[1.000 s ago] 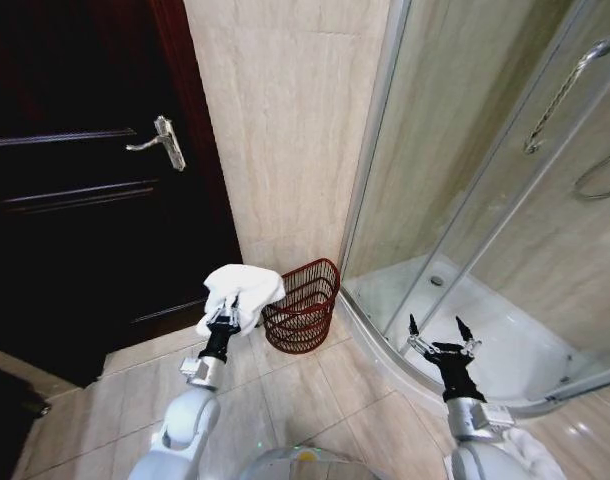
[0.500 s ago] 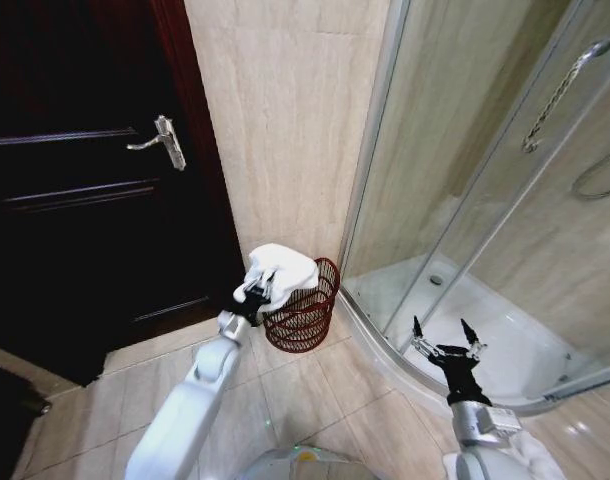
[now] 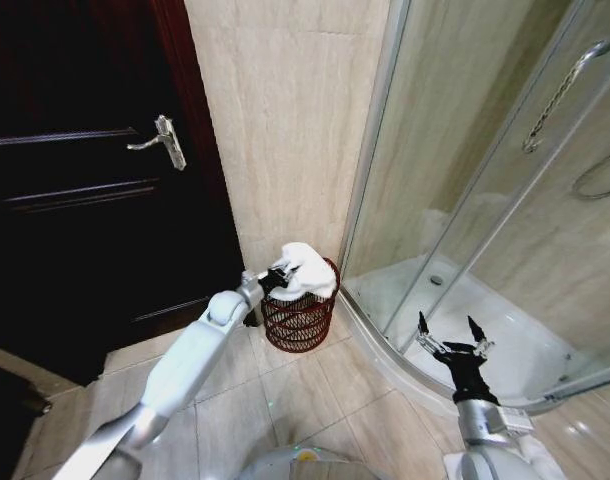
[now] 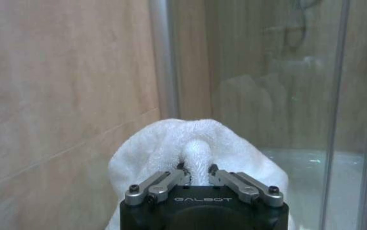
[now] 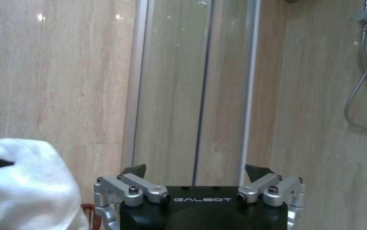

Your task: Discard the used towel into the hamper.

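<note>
Two "GALBOT"-marked grippers, left gripper (image 4: pixel 196 176) pinching towel (image 4: pixel 196 143).

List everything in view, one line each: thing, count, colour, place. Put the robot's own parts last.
towel: one, white, held over the hamper's open top
hamper: one, dark red wire mesh, on the floor at the foot of the wall, between door and shower
door: one, dark brown, left of the tiled wall
door handle: one, silver, on the door
shower enclosure: one, glass with a white tray, on the right
shower hose: one, silver, on the shower wall
floor: beige tiles
left gripper: one, black, shut on the towel above the hamper
right gripper: one, black, open, near the shower's rim
</note>
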Robot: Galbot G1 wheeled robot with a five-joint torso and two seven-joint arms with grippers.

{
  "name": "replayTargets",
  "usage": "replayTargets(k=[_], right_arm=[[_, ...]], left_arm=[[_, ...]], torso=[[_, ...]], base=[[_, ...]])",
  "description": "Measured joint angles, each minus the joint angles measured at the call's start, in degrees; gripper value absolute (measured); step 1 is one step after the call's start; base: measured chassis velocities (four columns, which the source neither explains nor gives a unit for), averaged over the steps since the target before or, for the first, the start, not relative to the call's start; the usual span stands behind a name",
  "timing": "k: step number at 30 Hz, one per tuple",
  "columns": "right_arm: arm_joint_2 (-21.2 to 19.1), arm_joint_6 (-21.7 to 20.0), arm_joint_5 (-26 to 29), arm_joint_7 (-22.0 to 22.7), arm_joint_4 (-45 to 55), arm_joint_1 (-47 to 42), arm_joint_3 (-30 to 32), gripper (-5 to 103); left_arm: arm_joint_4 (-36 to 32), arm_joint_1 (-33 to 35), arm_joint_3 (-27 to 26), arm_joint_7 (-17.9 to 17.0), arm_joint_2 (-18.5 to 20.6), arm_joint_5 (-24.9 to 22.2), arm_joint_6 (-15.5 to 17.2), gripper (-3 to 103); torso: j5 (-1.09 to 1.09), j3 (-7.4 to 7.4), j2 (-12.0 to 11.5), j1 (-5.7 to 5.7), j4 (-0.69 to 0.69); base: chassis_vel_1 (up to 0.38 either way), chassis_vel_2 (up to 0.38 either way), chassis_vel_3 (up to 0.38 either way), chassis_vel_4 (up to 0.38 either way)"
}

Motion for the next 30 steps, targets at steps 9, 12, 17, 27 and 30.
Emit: replayTargets(k=[9, 12, 17, 27, 30], right_arm=[[0.0, 0.0, 1.1, 0.1, -0.2, 0.2, 0.6, 100], [0.0, 0.0, 1.1, 0.1, -0.2, 0.2, 0.6, 100], [0.0, 0.1, 1.1, 0.2, 0.2, 0.3, 0.6, 100], [0.0, 0.4, 0.8, 0.2, 1.2, 0.1, 0.5, 100], [0.0, 0.4, 0.7, 0.3, 1.3, 0.3, 0.4, 100]], left_arm=[[7.9, -7.6, 4.6, -1.4, -3.1, 3.5, 3.0, 10], [9.6, -8.7, 5.1, -1.6, -3.3, 4.8, 3.4, 10], [14.1, -10.7, 6.1, -2.6, -3.9, 6.5, 2.3, 10], [17.6, -12.9, 7.3, -7.3, -4.8, 10.1, 2.6, 10], [18.0, -13.0, 7.4, -7.5, -4.7, 10.6, 2.6, 10]], torso=[[0.01, 0.01, 0.0, 0.0, 0.0], [0.0, 0.01, 0.0, 0.0, 0.01], [0.0, 0.01, 0.0, 0.0, 0.01], [0.0, 0.01, 0.0, 0.0, 0.0], [0.0, 0.01, 0.0, 0.0, 0.0]], base=[[0.0, 0.0, 0.0, 0.0], [0.0, 0.0, 0.0, 0.0], [0.0, 0.0, 0.0, 0.0], [0.0, 0.0, 0.0, 0.0], [0.0, 0.0, 0.0, 0.0]])
